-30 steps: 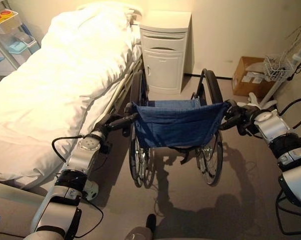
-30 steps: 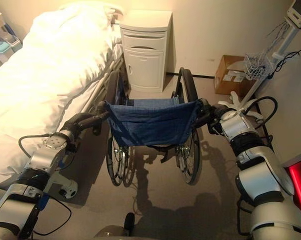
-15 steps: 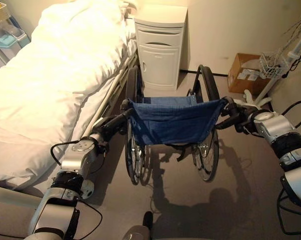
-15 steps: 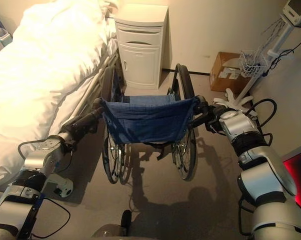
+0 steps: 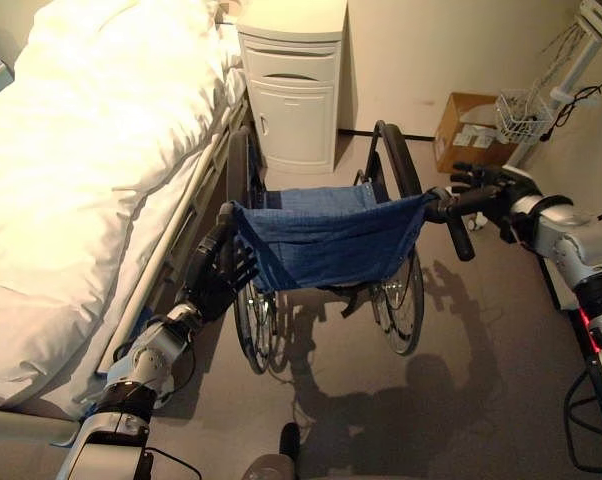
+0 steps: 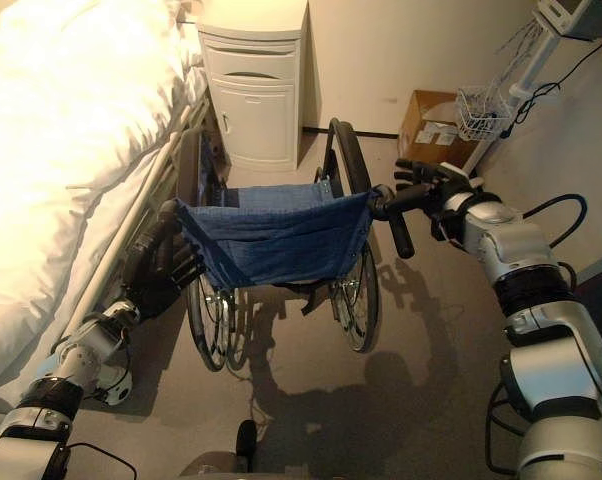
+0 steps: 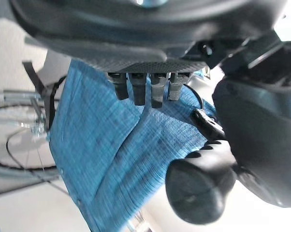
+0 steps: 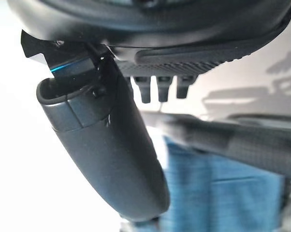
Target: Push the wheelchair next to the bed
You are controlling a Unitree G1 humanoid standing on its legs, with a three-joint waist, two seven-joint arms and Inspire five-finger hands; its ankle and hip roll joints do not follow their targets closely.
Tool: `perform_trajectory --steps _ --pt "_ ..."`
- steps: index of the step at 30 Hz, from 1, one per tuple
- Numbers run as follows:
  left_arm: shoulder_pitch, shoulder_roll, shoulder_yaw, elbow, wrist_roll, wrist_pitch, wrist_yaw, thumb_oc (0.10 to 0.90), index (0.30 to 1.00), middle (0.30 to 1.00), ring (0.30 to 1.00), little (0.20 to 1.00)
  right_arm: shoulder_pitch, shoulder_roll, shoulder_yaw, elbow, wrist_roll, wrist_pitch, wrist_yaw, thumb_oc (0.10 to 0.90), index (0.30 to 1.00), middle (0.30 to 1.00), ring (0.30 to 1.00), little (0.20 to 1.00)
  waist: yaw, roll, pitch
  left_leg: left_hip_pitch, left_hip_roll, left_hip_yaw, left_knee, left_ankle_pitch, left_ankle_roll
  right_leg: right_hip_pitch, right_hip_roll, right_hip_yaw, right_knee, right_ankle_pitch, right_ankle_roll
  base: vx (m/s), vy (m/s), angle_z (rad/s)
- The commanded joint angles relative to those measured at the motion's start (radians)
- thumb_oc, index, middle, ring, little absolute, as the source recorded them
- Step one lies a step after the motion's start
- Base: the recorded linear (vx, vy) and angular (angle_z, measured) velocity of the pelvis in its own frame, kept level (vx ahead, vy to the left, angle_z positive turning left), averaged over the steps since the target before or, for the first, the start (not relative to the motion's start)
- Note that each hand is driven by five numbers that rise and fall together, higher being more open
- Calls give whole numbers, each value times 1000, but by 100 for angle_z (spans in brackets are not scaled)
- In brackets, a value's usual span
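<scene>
The wheelchair, with a blue cloth back (image 5: 326, 240), stands alongside the white bed (image 5: 81, 150), its left wheel close to the bed frame. My left hand (image 5: 219, 282) is open, fingers spread, just behind and below the left push handle (image 5: 219, 232). In the left wrist view the handle's grip end (image 7: 201, 191) lies beside the thumb (image 7: 256, 140), not clasped. My right hand (image 5: 491, 190) is open too, fingers straight, right of the right push handle (image 5: 459, 230). In the right wrist view that handle (image 8: 232, 142) lies beyond the straight thumb (image 8: 107, 145).
A white bedside cabinet (image 5: 291, 90) stands against the wall just ahead of the wheelchair. A cardboard box (image 5: 466, 130) and a stand with a wire basket (image 5: 526, 115) are at the far right. Bare floor lies behind and right of the chair.
The wheelchair has stayed where it was beside the bed. Both hands were open at the push handles and now stand open off them. The camera's view has shifted to the right.
</scene>
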Motion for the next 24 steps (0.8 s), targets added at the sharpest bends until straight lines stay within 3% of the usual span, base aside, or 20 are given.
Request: perform_trajectory --steps 1,5,10,15,20,22,24 --pt "110 19 62 126 -98 32 -54 800 900 900 900 900 -23 -141 -60 -28 130 -130 10 800 900 900 900 900 19 -9 -84 78 8 33 32 -120 -9 -134 15 78 89 139 -25 -5 -24 -7" --pt "140 -10 109 160 -184 75 -112 800 900 900 900 900 40 -165 -142 -27 183 -131 30 800 900 900 900 900 1 -18 -88 84 11 41 30 -125 -11 -135 22 90 79 134 -29 -5 -25 -5" --pt "177 -71 150 215 -171 85 -99 800 900 900 900 900 163 -168 -253 -30 147 -51 59 800 900 900 900 900 -21 -31 -88 88 17 52 30 -132 -13 -140 31 106 70 134 -31 -13 -35 -9" --pt "209 -166 202 281 -259 98 -79 800 900 900 900 900 345 -86 -379 17 163 -15 133 800 900 900 900 900 -36 -41 -87 95 20 59 28 -138 -12 -138 38 117 54 134 -32 -4 -41 -5" --pt "244 -280 300 313 -589 135 -55 800 900 900 900 900 525 139 -493 140 171 -83 193 800 900 900 900 900 -33 -46 -86 102 20 60 24 -146 -10 -133 41 124 40 137 -27 2 -47 -12" --pt "270 -315 307 318 -536 139 -24 800 900 900 900 900 606 259 -518 181 174 -127 224 800 900 900 900 900 -29 -47 -82 104 21 63 26 -148 -9 -134 40 122 42 139 -24 -6 -51 -16" --pt "291 -336 289 346 -394 150 7 800 900 900 900 900 668 349 -524 234 203 -146 246 800 900 900 900 900 -25 -43 -81 106 22 64 28 -152 -4 -136 39 119 46 142 -20 -3 -20 -1"
